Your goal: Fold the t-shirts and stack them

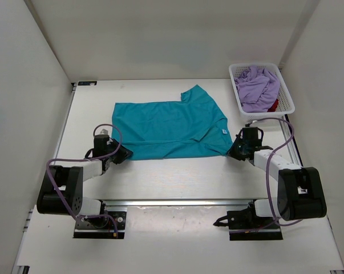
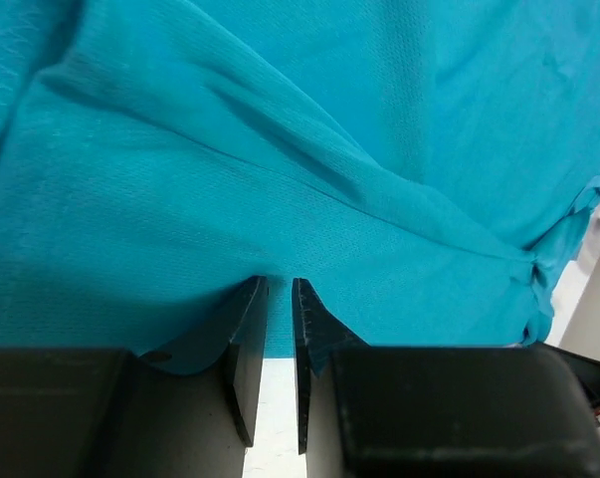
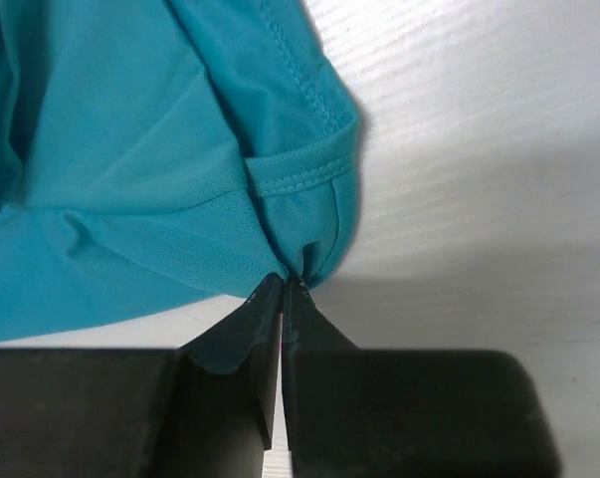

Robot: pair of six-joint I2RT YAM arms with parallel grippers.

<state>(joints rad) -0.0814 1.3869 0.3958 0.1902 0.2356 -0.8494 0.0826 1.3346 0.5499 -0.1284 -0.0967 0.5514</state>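
Note:
A teal t-shirt (image 1: 172,128) lies spread flat in the middle of the table, one sleeve pointing to the back. My left gripper (image 1: 123,154) is at its near left corner. In the left wrist view the teal t-shirt (image 2: 280,149) fills the frame, and the left gripper (image 2: 280,284) stands narrowly open with the hem between its tips. My right gripper (image 1: 233,151) is at the near right corner. There the right gripper (image 3: 283,279) is shut on a pinched fold of the teal t-shirt (image 3: 110,149). A lavender t-shirt (image 1: 257,85) lies crumpled in the basket over a red t-shirt (image 1: 272,106), of which only a sliver shows.
The white mesh basket (image 1: 287,107) stands at the back right, close behind the right arm. White walls enclose the table on the left, back and right. Purple cables loop off both arms. Bare white table (image 3: 499,149) lies right of the pinched corner.

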